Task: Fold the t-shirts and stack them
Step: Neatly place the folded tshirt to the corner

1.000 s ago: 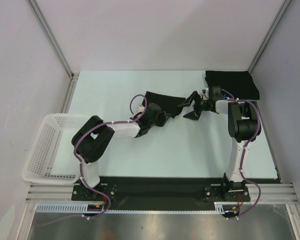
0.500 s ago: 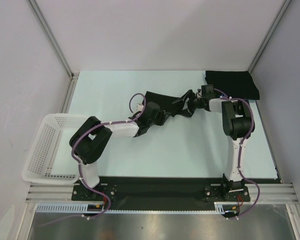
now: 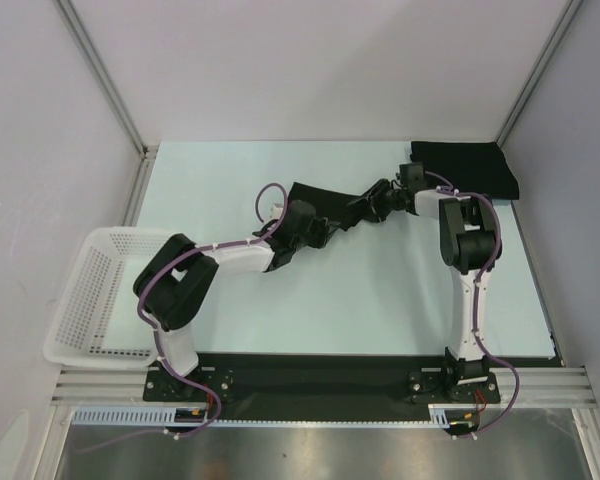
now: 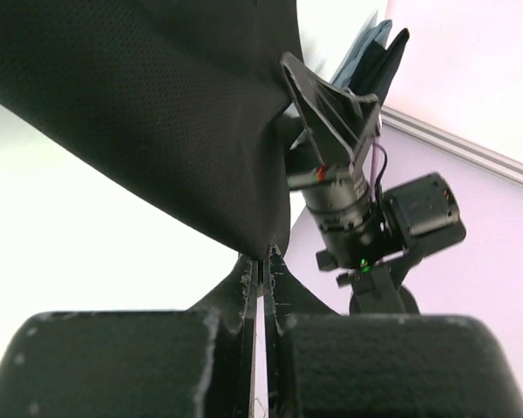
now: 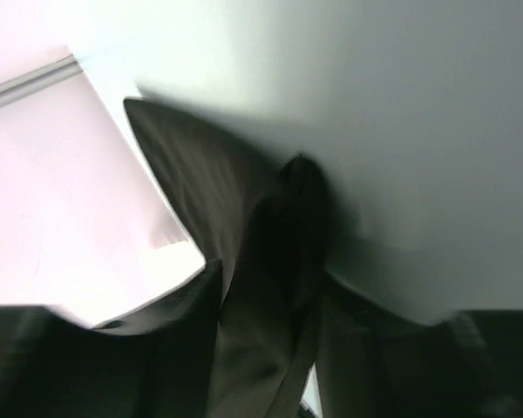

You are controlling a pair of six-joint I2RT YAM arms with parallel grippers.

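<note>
a black t-shirt [image 3: 325,198] lies crumpled and partly lifted near the middle of the pale tabletop [image 3: 380,300], stretched between the two arms. the left pincer [image 4: 263,261] is closed tight on it: in the left wrist view the two fingers meet with no gap, and a fold of the dark weave runs down into the seam between them. from there the cloth rises as a taut sheet that fills the upper left of that view.

the right pincer [image 3: 368,207] is at the shirt's right edge, reaching in from the far right side of the tabletop. in the left wrist view its fingers [image 4: 327,100] sit against the cloth. the right wrist view is blurred, with dark fabric bunched close to the lens, so i cannot tell whether this pincer has hold of the shirt or is parted.

a second, folded t-shirt [image 3: 465,168] lies flat in the far right corner of the tabletop, just behind the right arm's wrist and apart from the first shirt.

a white mesh basket [image 3: 70,300] sits at the left edge of the tabletop, beside the left arm's elbow and well apart from both shirts.
</note>
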